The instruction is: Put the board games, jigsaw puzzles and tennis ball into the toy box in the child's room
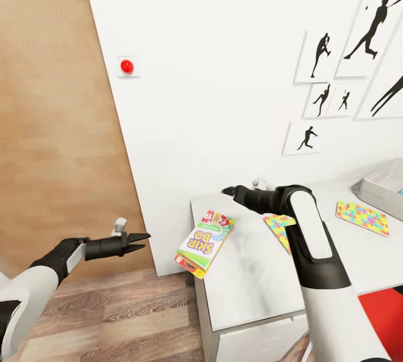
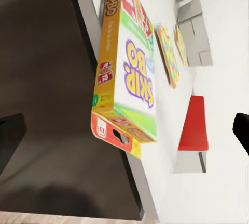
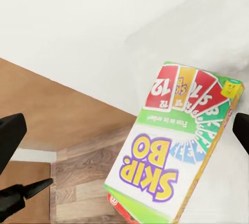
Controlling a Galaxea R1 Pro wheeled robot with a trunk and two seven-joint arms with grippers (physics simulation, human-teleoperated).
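You had the Skip-Bo box (image 1: 203, 243) lying at the counter's (image 1: 252, 283) left edge, its near corner hanging past the rim over the wood floor (image 1: 112, 317) — no claw touching it. Your left claw (image 1: 139, 240) hovered off that edge with its fingers spread wide and nothing between them, while your right claw (image 1: 228, 190) sat above the counter beyond the box, how far apart its fingers stood I couldn't tell. Two jigsaw puzzles (image 1: 362, 217) lay flat further right, the toy box (image 1: 376, 189) at the far right edge.
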